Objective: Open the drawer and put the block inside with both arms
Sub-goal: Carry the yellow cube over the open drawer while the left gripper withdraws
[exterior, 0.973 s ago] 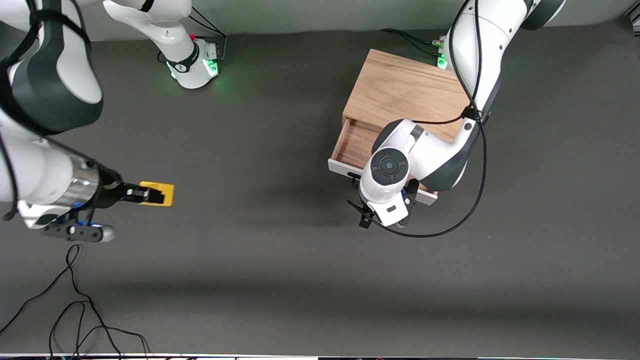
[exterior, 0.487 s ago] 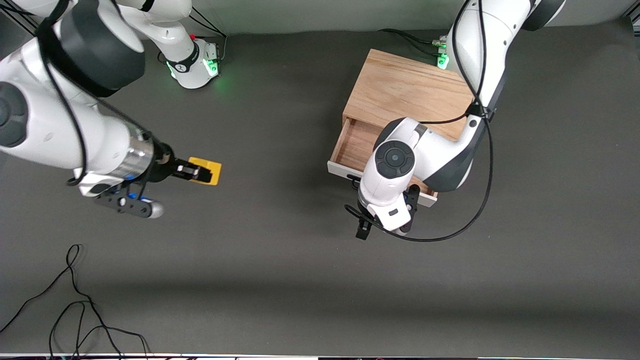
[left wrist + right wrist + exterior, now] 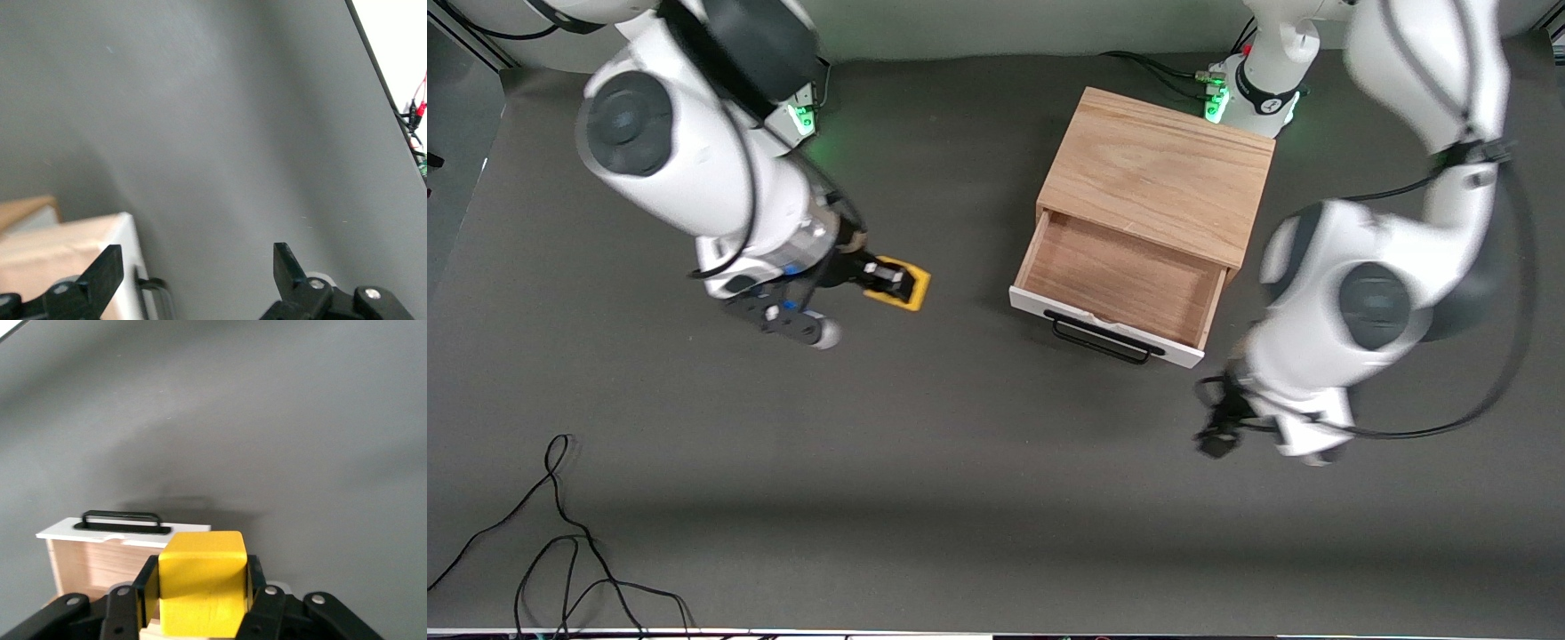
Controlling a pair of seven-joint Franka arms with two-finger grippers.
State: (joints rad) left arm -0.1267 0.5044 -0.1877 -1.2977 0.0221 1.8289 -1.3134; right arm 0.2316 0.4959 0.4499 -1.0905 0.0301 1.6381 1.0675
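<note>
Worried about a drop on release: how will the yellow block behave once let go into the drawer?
The block looks rigid, showing no dents under the right claw. Its flat faces suggest it will settle, not roll. It is probably light, and the open drawer leaves ample room.

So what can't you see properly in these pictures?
- Front view: the left gripper is blurred, so its fingers cannot be made out there.
- Front view: the right gripper covers part of the block.
- Left wrist view: the drawer is cut off by the picture's edge, its inside only partly seen.
- Right wrist view: the block hides part of the drawer's front.
</note>
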